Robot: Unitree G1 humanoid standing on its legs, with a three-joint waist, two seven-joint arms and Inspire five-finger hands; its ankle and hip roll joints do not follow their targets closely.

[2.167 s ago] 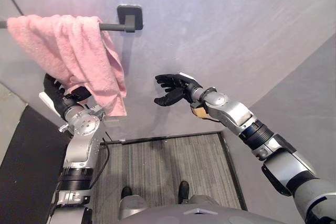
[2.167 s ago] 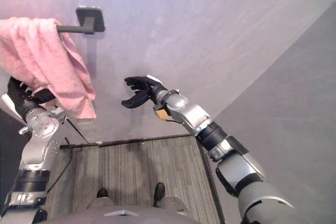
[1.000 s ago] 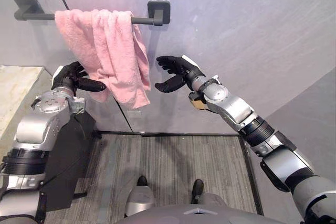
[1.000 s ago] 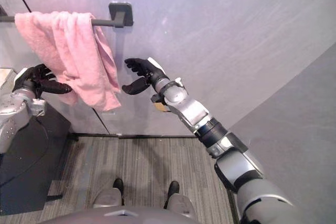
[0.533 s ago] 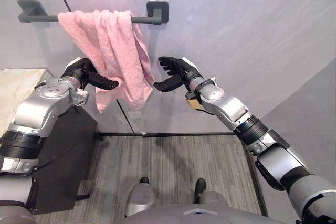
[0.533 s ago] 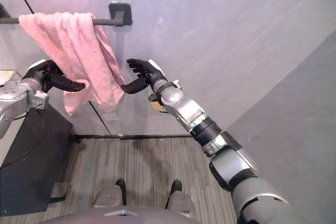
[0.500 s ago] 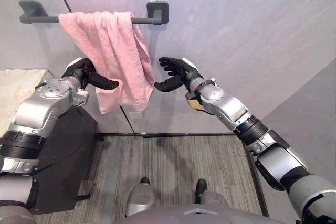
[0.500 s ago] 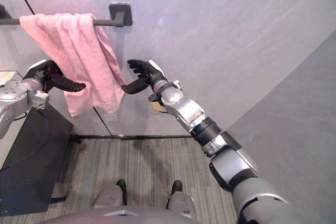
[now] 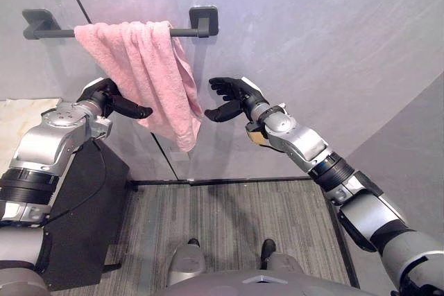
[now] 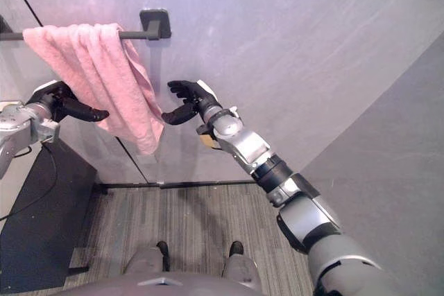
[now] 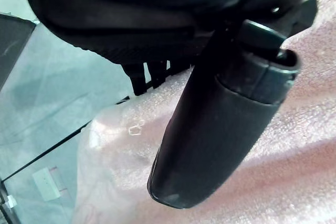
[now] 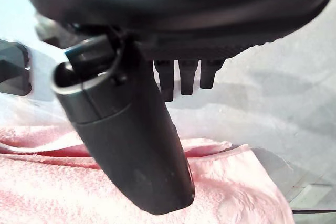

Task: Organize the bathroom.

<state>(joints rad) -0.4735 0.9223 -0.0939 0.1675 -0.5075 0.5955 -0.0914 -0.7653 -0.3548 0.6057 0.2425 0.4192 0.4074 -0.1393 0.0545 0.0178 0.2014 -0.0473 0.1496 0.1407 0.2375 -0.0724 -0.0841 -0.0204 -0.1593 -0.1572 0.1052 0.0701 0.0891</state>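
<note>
Left eye view: pink towel [image 9: 146, 67] hangs bunched over the dark wall bar [image 9: 111, 32], gathered near the bar's middle; its lowest corner points to 5 o'clock below the bar
Left hand [image 9: 104, 98]: at 8 o'clock from the towel's centre, thumb and fingers extended toward the left edge of the cloth; the left wrist view shows the thumb [image 11: 220, 129] lying over pink cloth, but whether the fingers behind it pinch the fabric cannot be told
Right hand [image 9: 232, 98]: at 3 o'clock from the towel, just beside its right edge, fingers loosely cupped and holding nothing; the right wrist view shows the towel [image 12: 131, 192] past the thumb, apart from it
Step in hand (judged): spreading or straightening the towel on the bar
Risk 1: a downward tug from one side only could drag the whole towel off the bar, since it is only draped over it
Risk 2: a shallow pinch on thick terry may slip, leaving the folds bunched
Risk 3: the right hand closing early could catch only the loose outer fold and twist the cloth
Risk 4: either hand pressed forward may strike the wall [image 9: 312, 46]
</note>
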